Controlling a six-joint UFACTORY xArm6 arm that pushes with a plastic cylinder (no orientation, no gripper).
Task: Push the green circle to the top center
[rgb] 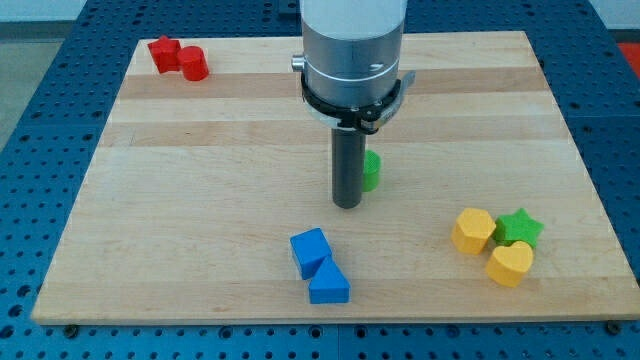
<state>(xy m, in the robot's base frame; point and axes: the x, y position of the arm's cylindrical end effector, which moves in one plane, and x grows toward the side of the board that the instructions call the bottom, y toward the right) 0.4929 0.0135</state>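
The green circle (372, 171) sits near the board's middle, mostly hidden behind my rod; only its right part shows. My tip (347, 205) rests on the wooden board (200, 200), at the circle's lower left and touching or nearly touching it. The arm's grey body hangs over the top centre of the board.
A red star (163, 53) and a red cylinder (194, 65) sit at the top left. A blue cube (310, 251) and a blue triangle (329, 285) lie at the bottom centre. A yellow hexagon (473, 231), a green star (520, 228) and a yellow heart (510, 263) cluster at the lower right.
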